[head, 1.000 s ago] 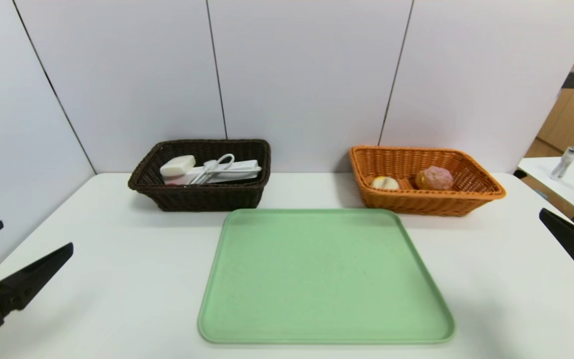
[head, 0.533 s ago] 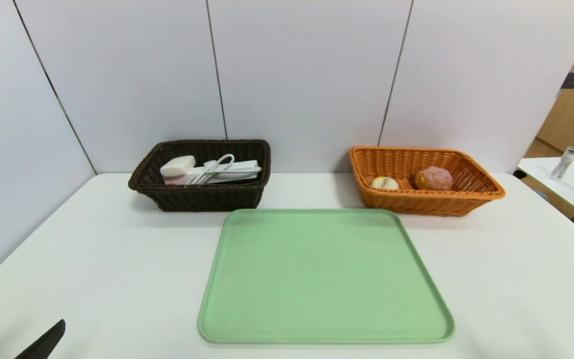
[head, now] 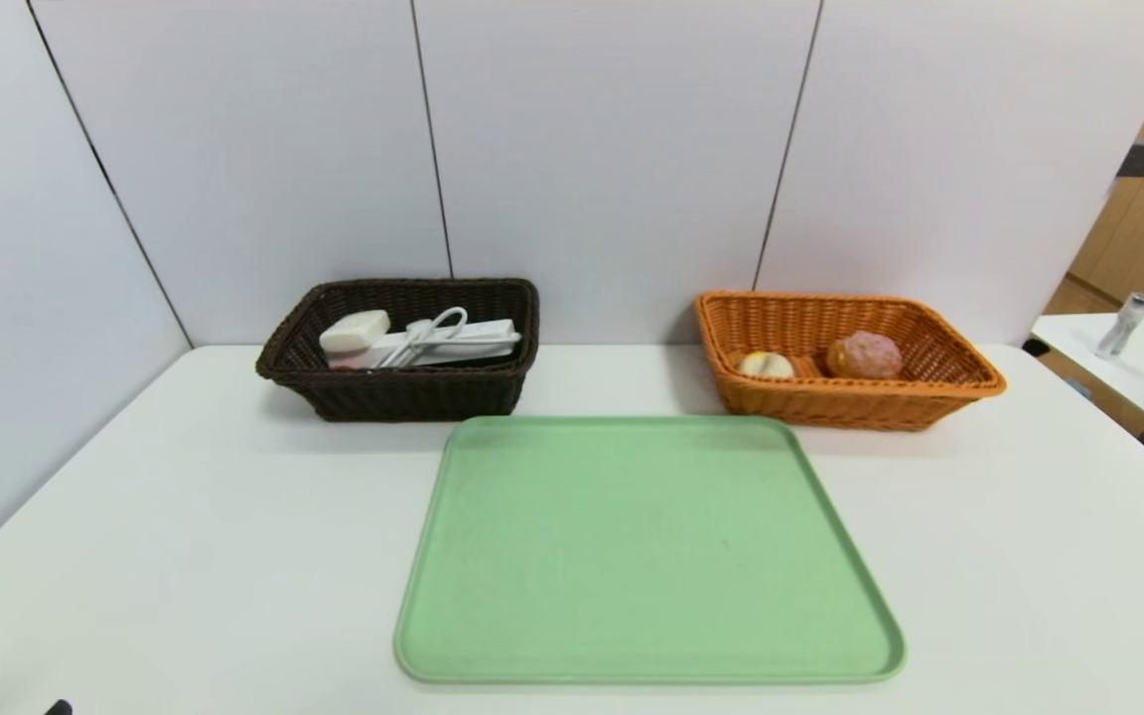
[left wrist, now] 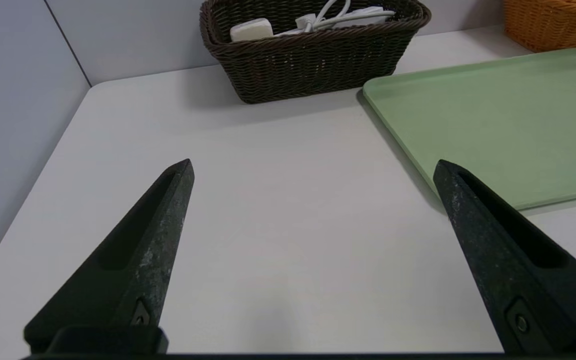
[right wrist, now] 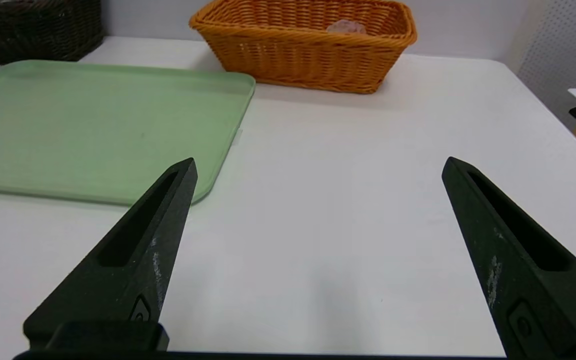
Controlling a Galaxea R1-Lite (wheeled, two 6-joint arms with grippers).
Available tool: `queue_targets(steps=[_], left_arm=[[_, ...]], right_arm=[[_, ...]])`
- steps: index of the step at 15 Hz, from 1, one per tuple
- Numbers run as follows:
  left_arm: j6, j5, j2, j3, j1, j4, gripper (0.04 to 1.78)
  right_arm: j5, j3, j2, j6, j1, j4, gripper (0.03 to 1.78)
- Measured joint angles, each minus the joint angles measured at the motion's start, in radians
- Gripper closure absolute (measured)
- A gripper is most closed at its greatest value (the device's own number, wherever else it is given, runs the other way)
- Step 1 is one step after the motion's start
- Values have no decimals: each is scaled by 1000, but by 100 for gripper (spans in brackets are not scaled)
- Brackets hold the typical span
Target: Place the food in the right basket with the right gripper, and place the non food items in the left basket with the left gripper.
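1. A white surface (head: pixel 234 556) stands against pale grey wall panels; a wooden cabinet and a second white table show past its right edge.
2. The head view shows both baskets at the surface's far edge, with a green tray (head: pixel 646 556) in the middle in front of them. The left basket (head: pixel 403 389), towards the far left corner, holds the soap (head: pixel 355 329), the power strip (head: pixel 473 338) and its looped cord. The right basket (head: pixel 915 392), towards the far right corner, holds the pink bun (head: pixel 866 355) and the smaller cream bun (head: pixel 767 364).
3. Only the wrist views show the grippers. The head view has just a dark speck at its bottom left edge.
4. The left wrist view shows the left gripper (left wrist: pixel 313 167) over the bare surface near the front left corner, beside the tray's left edge.
5. The right wrist view shows the right gripper (right wrist: pixel 318 165) over the bare surface near the front right corner, beside the tray's right edge; only the pink bun's top peeks over the basket rim there.
6. A second ago both grippers reached into the head view at its left and right edges; they have since drawn back out of it. Baskets, contents and tray have not moved.
7. The left fingers (left wrist: pixel 158 240) and the right fingers (right wrist: pixel 153 235) are spread wide apart, holding and touching nothing.
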Motion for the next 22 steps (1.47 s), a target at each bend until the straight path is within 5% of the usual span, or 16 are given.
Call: queue_targets(steps=[12, 19, 22], left_arm=[[52, 21, -259, 38, -29, 197, 13], [94, 184, -264, 129, -29, 191, 13], [-4, 195, -264, 134, -30, 192, 13]], right_arm=[[-8, 51, -81, -19, 1, 20, 12], [-66, 76, -81, -51, 1, 41, 12], [-90, 74, -80, 24, 1, 41, 12]])
